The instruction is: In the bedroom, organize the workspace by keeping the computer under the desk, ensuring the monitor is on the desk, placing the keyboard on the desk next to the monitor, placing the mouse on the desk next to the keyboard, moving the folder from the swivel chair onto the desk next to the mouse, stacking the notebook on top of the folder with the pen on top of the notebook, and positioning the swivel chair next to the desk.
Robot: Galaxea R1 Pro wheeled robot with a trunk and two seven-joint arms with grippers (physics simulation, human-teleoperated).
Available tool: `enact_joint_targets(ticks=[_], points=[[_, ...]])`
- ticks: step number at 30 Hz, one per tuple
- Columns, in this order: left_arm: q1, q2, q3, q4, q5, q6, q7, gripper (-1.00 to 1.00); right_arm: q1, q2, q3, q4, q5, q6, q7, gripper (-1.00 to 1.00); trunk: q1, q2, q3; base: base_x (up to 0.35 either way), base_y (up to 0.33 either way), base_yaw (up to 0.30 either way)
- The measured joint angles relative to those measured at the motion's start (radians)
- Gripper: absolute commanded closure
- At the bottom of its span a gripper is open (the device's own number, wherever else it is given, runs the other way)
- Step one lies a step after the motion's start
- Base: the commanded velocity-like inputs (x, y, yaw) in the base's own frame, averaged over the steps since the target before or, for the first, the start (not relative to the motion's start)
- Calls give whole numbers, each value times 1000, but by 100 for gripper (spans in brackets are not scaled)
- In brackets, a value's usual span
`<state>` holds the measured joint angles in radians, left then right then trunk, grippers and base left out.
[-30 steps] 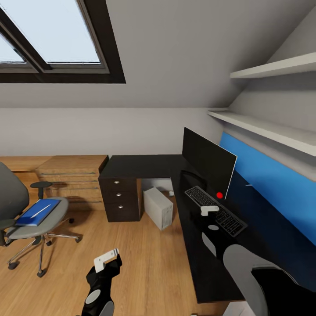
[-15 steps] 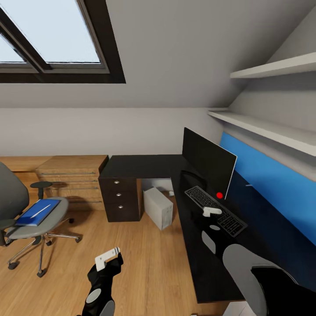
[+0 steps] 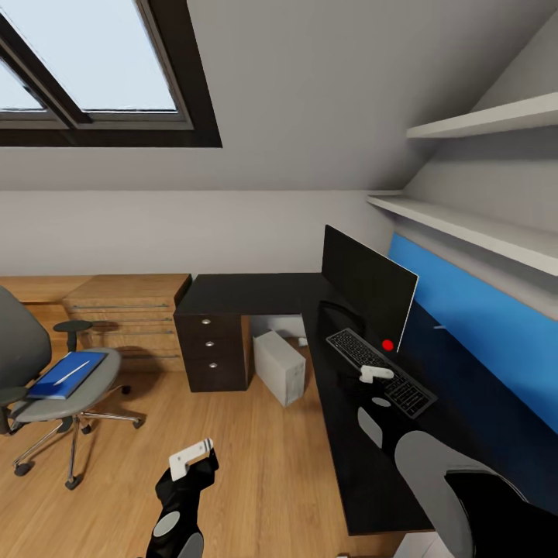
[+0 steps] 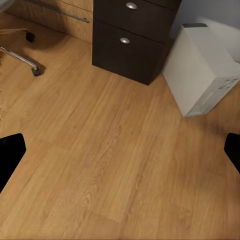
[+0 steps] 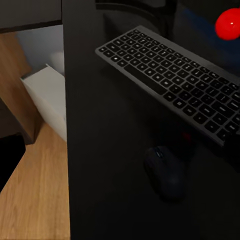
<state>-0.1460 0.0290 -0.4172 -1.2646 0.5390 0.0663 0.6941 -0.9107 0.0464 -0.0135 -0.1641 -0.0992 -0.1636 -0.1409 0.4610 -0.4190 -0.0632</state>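
Observation:
The black desk [image 3: 256,294] carries the monitor [image 3: 364,283] and, in front of it, the keyboard [image 3: 353,349] [image 5: 170,80]. My right gripper [image 3: 377,374] [image 5: 120,160] hovers open over the desk by the keyboard, with the dark mouse [image 5: 167,172] on the desk just beside the keyboard. The grey computer [image 3: 280,366] [image 4: 202,67] stands under the desk. At far left the swivel chair [image 3: 85,387] holds the blue folder [image 3: 54,384] with the white pen [image 3: 71,373] on it; the notebook cannot be told apart. My left gripper [image 3: 191,457] [image 4: 120,155] hangs open over the wooden floor.
A light wooden chest [image 3: 128,310] stands against the back wall beside the desk's drawer unit [image 3: 211,353]. White shelves [image 3: 480,225] run above the blue back panel [image 3: 480,341]. A red dot [image 3: 387,345] glows at the monitor's lower corner. Wooden floor [image 3: 248,465] lies between chair and desk.
My right gripper has crept slightly right along the keyboard. The left gripper has barely moved. Everything else holds still.

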Motion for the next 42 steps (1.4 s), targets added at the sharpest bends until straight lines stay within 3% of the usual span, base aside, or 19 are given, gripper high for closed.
enact_joint_targets(ticks=[12, 28, 33, 42], points=[[0, -1, 0, 5, -1, -5, 1, -100, 2, 5, 8, -6, 1, -38, 5, -100, 0, 0, 0, 0, -9, 0], [0, 1, 1, 8, -1, -15, 9, -100, 2, 11, 14, -1, -1, -38, 4, -100, 0, 0, 0, 0, -161, 0], [0, 1, 2, 20, -4, -84, 14, -100, 2, 53, 15, -1, 1, -38, -3, -100, 0, 0, 0, 0, -49, 32], [0, 2, 4, 33, -5, -92, 10, -100, 2, 74, 13, 1, 3, -38, -9, -100, 0, 0, 0, 0, -287, 235]])
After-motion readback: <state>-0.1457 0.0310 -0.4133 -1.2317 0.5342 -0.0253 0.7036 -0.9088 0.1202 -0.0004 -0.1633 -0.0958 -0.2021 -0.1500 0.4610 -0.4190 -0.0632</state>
